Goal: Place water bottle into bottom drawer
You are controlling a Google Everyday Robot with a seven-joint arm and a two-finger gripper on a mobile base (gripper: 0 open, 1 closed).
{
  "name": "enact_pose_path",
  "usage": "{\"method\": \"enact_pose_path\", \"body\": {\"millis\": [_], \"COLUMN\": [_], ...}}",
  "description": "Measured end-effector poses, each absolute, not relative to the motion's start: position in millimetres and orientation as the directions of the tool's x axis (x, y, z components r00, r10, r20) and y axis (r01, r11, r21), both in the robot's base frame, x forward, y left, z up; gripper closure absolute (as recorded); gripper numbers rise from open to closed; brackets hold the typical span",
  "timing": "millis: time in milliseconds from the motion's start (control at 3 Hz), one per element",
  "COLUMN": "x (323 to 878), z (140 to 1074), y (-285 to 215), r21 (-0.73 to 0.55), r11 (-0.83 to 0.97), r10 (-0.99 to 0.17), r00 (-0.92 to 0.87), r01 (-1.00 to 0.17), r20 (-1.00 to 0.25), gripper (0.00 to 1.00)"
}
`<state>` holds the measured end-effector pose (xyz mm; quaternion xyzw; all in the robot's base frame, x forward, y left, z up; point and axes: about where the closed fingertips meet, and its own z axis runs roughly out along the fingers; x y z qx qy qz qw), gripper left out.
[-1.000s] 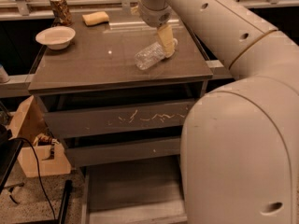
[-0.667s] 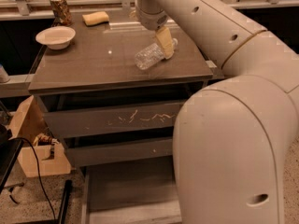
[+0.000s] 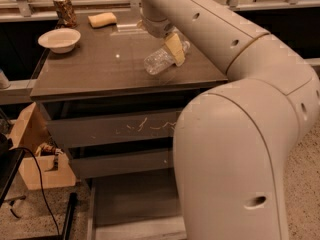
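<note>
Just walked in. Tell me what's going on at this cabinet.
The robot's arm reaches over the cabinet top, its pincer right at a clear water bottle lying on its side near the right edge. The bottom drawer stands open below; the bottle is not yet in it. A white bowl, a drink can and a yellow sponge sit farther back.

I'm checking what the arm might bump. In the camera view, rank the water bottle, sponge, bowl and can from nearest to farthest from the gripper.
The gripper is over the tabletop's right part in the picture.
1. Water bottle: right at the gripper, lying on its side.
2. Sponge: back of the table, picture's left.
3. Bowl and can: far left corner, too close to call.
</note>
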<state>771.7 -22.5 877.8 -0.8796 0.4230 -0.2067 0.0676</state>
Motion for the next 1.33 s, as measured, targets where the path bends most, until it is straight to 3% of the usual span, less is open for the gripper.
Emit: {"method": "enact_pose_path", "body": {"millis": [1333], "x": [774], "z": [835], "y": [-31], "r21": [-0.191], "r11": [-0.629], "r10": [-0.773], "r00": [0.578], "r01": [-0.754], "r20": [0.263], "gripper": [0.0]}}
